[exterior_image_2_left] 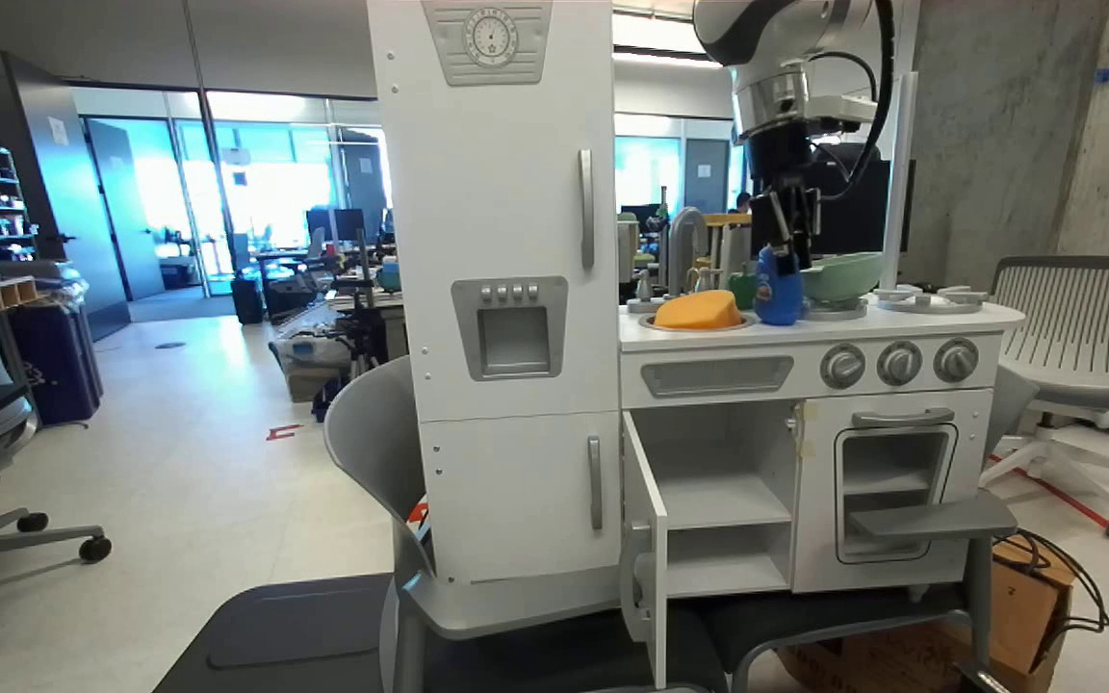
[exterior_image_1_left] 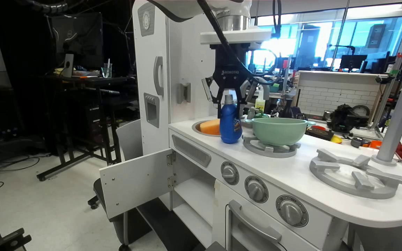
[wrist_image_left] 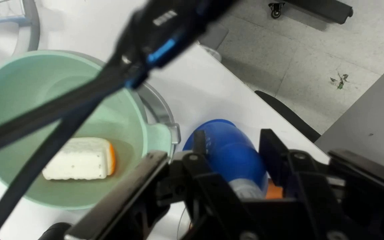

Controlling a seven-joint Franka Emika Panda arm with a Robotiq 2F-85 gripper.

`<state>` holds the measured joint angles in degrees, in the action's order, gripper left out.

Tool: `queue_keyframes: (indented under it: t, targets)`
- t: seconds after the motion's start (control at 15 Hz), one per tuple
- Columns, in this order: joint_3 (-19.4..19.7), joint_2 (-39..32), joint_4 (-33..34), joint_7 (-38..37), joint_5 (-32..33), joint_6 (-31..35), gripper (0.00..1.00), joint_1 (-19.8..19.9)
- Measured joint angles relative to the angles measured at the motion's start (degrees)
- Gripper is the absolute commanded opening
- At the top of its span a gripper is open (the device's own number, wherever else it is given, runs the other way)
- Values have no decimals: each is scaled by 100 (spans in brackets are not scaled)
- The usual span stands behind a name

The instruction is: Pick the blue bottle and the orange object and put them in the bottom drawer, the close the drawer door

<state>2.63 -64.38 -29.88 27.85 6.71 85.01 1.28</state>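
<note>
The blue bottle stands upright on the white counter between the sink and the green bowl. It also shows in an exterior view and in the wrist view. My gripper points down with its fingers against both sides of the bottle's upper body, partly closed on it. The orange object lies in the round sink; the wrist view shows only a sliver behind the bottle. The low cupboard compartment, with a shelf inside, is open. Its door is swung outward.
The green bowl sits on a burner close beside the bottle and holds a white and orange block. A second burner and a pole stand farther along. The fridge body rises beside the sink.
</note>
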Motion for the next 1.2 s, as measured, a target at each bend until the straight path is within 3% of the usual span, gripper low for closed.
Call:
queue_keyframes:
  t: [0.4,0.73,1.2]
  targets:
    - [-72,257,9,911,-3,-1153,19,-171]
    - [-157,608,-179,1700,13,-2269,19,-606]
    - [-157,1016,-1041,1810,130,-2233,19,-1010]
